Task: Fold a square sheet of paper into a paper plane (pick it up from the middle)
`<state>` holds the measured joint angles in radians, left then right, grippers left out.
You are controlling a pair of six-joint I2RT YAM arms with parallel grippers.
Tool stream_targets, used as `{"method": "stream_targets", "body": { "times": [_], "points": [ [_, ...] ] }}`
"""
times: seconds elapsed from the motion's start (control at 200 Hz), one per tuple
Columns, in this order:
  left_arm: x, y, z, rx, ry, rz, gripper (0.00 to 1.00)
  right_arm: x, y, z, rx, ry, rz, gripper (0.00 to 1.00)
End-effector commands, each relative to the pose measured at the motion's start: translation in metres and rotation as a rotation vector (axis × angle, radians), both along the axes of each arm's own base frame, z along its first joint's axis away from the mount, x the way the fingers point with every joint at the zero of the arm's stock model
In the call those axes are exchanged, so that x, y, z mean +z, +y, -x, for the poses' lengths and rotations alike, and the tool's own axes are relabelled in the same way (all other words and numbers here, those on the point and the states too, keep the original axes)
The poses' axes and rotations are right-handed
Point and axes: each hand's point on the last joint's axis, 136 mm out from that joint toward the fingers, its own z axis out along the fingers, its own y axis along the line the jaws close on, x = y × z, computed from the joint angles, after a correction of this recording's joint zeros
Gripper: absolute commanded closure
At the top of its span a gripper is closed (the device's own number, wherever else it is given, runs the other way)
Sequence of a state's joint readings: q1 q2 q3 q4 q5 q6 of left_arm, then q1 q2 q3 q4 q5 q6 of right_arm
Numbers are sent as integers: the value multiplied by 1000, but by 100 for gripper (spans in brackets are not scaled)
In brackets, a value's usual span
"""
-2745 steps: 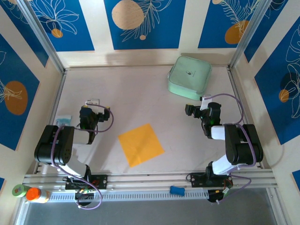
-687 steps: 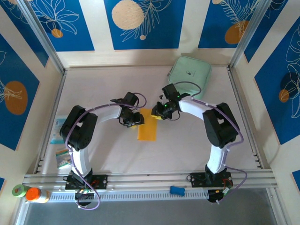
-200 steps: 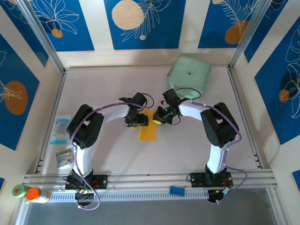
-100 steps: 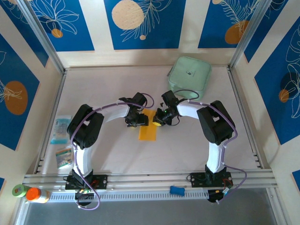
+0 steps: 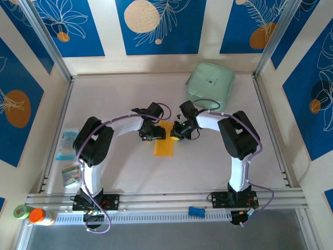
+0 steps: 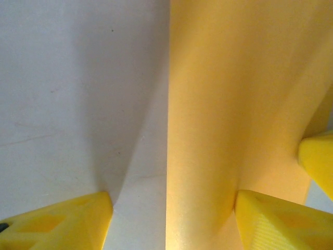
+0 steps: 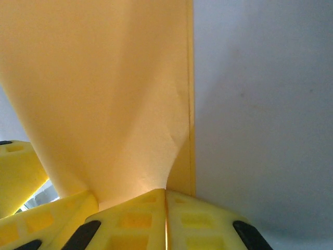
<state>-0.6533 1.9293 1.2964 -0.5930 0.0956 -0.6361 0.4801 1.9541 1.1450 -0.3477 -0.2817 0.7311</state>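
Out from my bases, at the middle of the table (image 5: 208,169), lies the square sheet of paper (image 5: 165,143). It shows as a narrow strip running from 6 to 12 o'clock, so I judge the first lengthwise fold made. I see no pointed nose and no wings, so most of the paper plane is left to do.

My two grippers meet about midway along the strip. My left gripper (image 6: 169,224), at 9 o'clock of the strip, stands open astride the paper's long left edge, one finger on the table and the other against the orange surface. My right gripper (image 7: 166,197), at 3 o'clock, is clamped shut on the paper's right edge, and the sheet billows up from the pinch. I take this for a corner fold beginning.

Farthest out, at 1 o'clock, sits the mint-green case (image 5: 210,84).
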Motion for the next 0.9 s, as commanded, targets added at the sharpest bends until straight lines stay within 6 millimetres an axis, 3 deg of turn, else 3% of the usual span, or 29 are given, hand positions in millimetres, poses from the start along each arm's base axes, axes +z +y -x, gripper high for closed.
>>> {"method": "stream_targets", "body": {
  "times": [0.0,0.1,0.285,0.405,0.575,0.7,0.895],
  "points": [
    [33,10,-7,61,-77,-8,34,-52,-35,26,39,107,186,92],
    [59,-2,-13,62,-142,88,36,-55,-37,27,71,104,203,92],
    [71,-42,0,-20,-73,324,50,-60,-41,27,91,105,228,92],
    [64,-54,6,-40,-10,380,60,-61,-41,26,88,107,233,92],
    [42,-52,10,-39,60,324,74,-63,-41,26,84,116,242,92],
    [30,-52,13,-37,101,317,79,-64,-43,28,83,123,251,93],
    [27,-49,7,-38,111,333,82,-65,-45,28,95,127,265,93]
  ]
}}
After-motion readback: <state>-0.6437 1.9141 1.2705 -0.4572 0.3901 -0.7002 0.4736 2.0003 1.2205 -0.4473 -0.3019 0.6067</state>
